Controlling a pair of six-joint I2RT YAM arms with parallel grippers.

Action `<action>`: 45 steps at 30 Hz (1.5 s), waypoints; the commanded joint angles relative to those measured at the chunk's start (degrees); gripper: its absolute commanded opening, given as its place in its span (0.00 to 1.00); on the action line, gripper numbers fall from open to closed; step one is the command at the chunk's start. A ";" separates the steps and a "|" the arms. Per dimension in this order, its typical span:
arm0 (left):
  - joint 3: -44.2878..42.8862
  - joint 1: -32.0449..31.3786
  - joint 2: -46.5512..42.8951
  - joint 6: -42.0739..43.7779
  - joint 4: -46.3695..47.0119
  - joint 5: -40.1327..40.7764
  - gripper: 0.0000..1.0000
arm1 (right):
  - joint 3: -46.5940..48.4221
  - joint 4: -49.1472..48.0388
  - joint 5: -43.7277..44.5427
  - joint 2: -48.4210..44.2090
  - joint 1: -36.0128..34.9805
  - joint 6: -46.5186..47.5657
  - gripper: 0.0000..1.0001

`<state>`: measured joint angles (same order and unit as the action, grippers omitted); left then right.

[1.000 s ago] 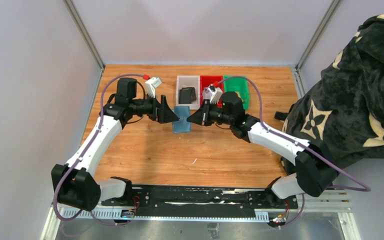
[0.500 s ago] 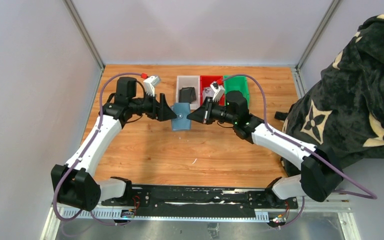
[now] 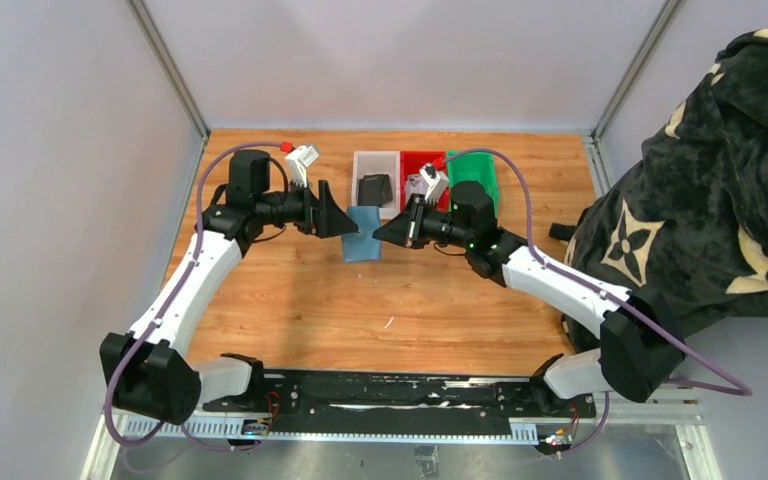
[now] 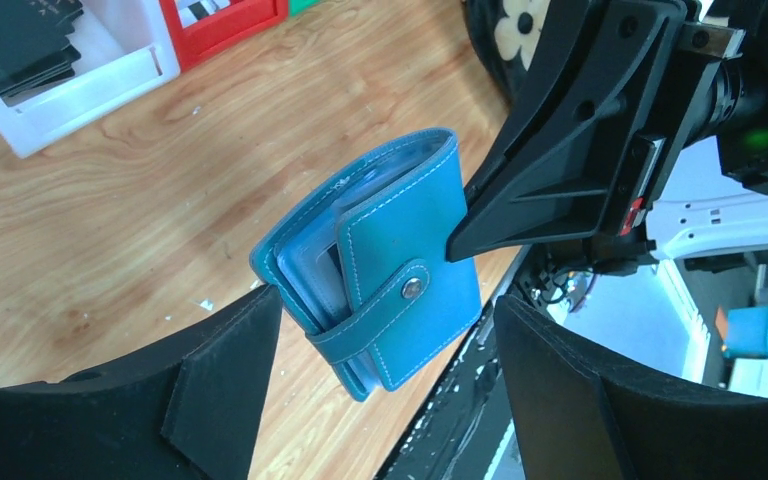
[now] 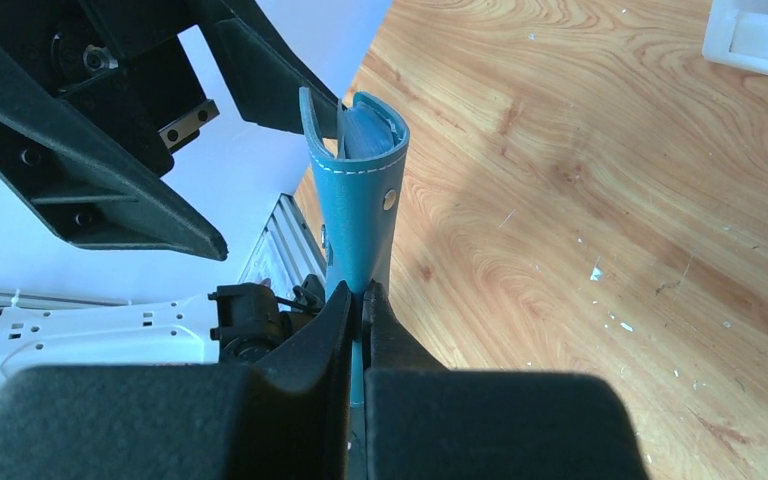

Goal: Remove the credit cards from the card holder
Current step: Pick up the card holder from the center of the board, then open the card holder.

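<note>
Surface [image 3: 410, 300] beneath; card holder [image 4: 430, 230] lifted above it, right end effector [image 5: 360, 295] clamped on its edge. Left end effector [image 3: 348, 224], fingers apart, now moved in to straddle holder. Tab [image 4: 412, 290] snapped; credit cards [image 4: 312, 272] inside, nothing extracted yet.

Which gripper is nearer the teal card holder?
Right. The right gripper is shut on an edge of the card holder; the left gripper stands open, a finger on either side of it.

Both arms stretched forward, wrists turned inward facing each other, left gripper [image 3: 352, 228] spread wide, right gripper [image 3: 378, 237] pinched tight
</note>
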<state>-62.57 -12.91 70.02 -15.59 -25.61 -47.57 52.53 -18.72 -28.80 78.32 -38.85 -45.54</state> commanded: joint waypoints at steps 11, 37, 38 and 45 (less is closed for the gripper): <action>0.47 -0.36 -1.11 -0.16 -0.95 1.34 0.74 | 0.67 -3.76 -1.56 -1.18 0.33 -1.64 0.00; 1.04 -0.36 -2.63 -9.27 4.45 -4.19 0.77 | 1.45 -5.16 -2.40 -1.41 -0.49 -2.86 0.00; 1.03 -0.36 -2.59 -10.24 5.20 -4.48 0.76 | 1.59 -5.22 -2.40 -1.22 -0.60 -2.95 0.00; 1.38 -0.37 -2.48 -11.86 6.81 -4.83 0.66 | 2.13 -7.31 -3.09 -0.37 -0.80 -4.43 0.00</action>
<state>-61.84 -12.80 68.27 -25.19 -20.80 -48.73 52.66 -22.35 -30.09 77.25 -38.94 -48.53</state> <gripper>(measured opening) 0.681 0.034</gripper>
